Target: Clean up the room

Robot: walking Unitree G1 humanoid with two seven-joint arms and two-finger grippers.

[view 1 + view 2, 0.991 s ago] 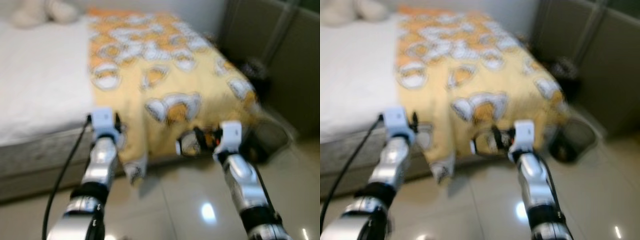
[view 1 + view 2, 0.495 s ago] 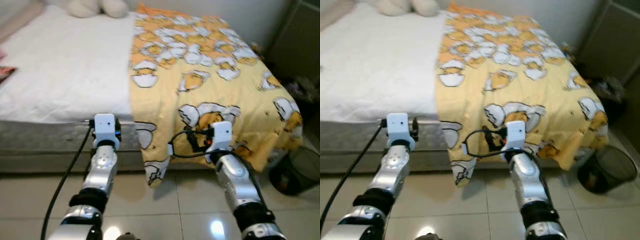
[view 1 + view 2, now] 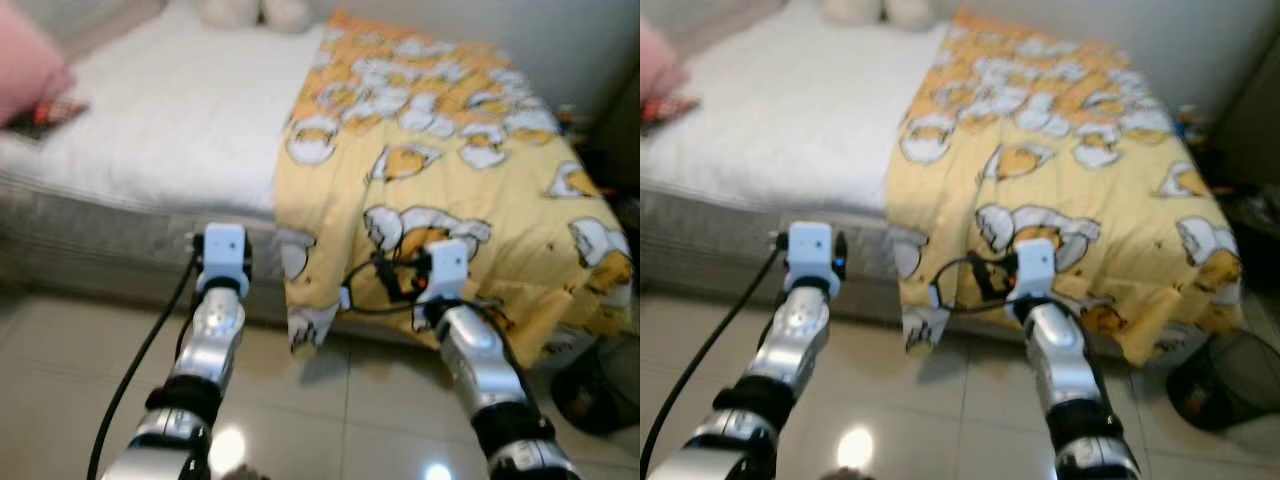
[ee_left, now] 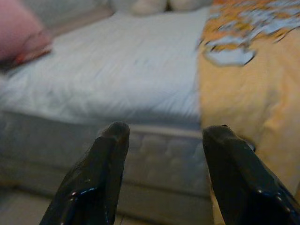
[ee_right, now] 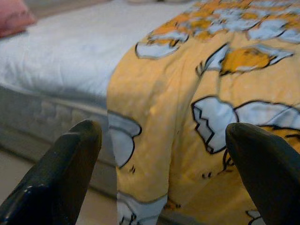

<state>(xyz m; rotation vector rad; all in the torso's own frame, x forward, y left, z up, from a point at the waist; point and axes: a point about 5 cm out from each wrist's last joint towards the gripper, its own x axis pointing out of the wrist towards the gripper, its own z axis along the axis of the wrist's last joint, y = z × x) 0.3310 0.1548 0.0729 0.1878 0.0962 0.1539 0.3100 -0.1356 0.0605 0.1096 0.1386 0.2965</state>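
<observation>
While the robot stood on the tiled floor (image 3: 330, 400) facing the long side of the bed (image 3: 90, 225), both arms were held out low in front of it, short of the mattress. The left gripper (image 4: 161, 136) pointed at the quilted edge of the mattress with its fingers spread and nothing between them. The right gripper (image 5: 164, 136) faced the hanging edge of the yellow blanket (image 3: 450, 190), jaws spread wide and empty. The blanket covered only the robot's right part of the bed, its lower corner drooping toward the floor, while the white sheet (image 3: 170, 120) lay bare on the left. A pink pillow (image 3: 25, 75) and a flat red item beside it rested at the far left edge, and a pale soft toy (image 3: 255, 12) sat at the head. A dark bin (image 3: 1230, 375) stood on the floor near the blanket's right corner. The step in hand appeared to be a turn to the left. To handle the blanket well, the robot probably needed to close in squarely, keep both jaws open until cloth lay between the fingers, and take the loose edge at two well-separated places so that the blanket could be drawn flat across the sheet without bunching or dragging on the floor.
</observation>
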